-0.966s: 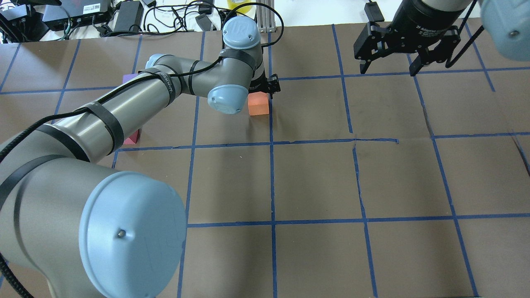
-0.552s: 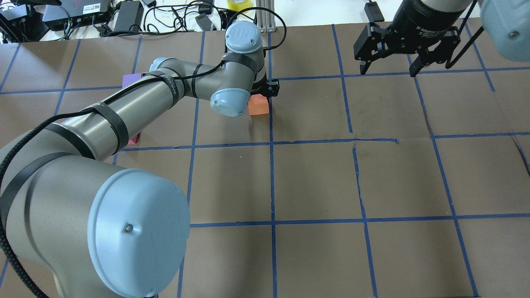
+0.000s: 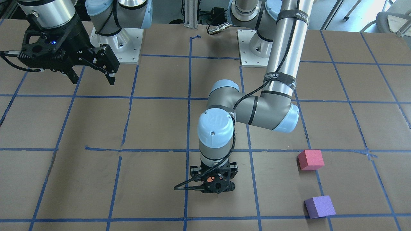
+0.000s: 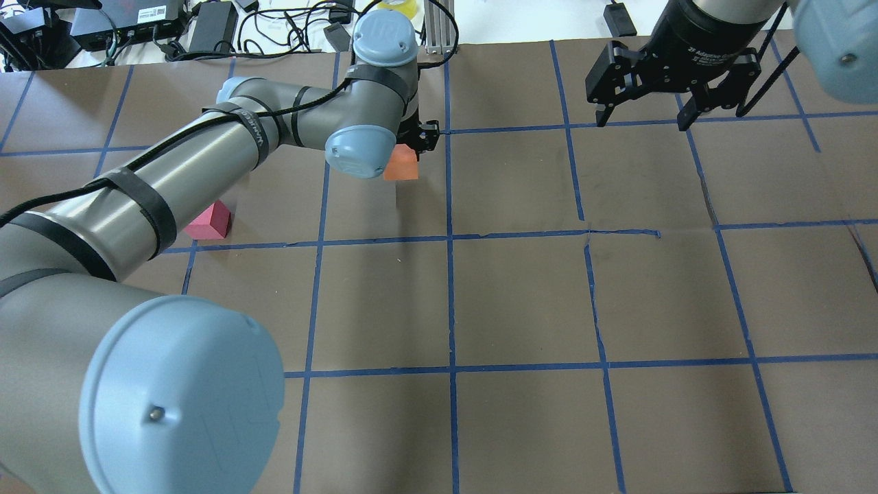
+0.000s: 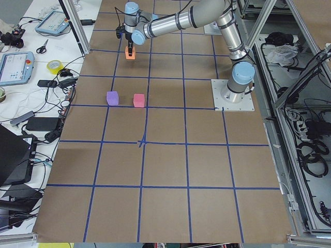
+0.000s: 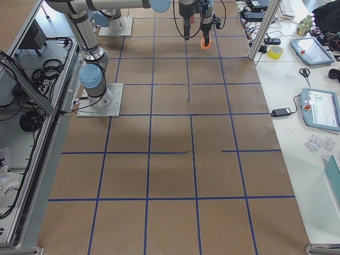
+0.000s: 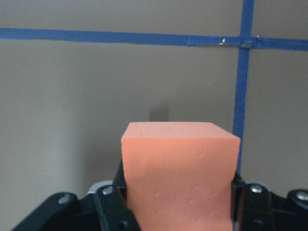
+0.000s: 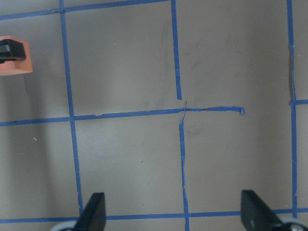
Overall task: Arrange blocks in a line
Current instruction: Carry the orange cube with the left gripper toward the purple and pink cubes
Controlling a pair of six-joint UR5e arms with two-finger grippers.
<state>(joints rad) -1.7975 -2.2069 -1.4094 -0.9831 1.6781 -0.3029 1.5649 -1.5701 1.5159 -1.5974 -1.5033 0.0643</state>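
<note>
Early in the job, by the look of it. Holding the orange block [image 4: 401, 167] with the left end effector [image 3: 214, 181] clamped on two opposite sides, apparently lifted just off the bench [image 4: 521, 295] beside a tape crossing. Hovering with the right end effector [image 4: 641, 121] spread wide and empty, well apart. Leaving the red block [image 3: 310, 159] and purple block [image 3: 319, 207] near each other, well apart from the orange. No line of three formed yet; orange not yet set down in a row with that pair.

silver-grey arms [image 4: 171, 171] with pale blue joint caps [image 4: 182, 401]; black strapped-on cable [image 3: 183, 187]; black right end effector [image 4: 641, 125].
</note>
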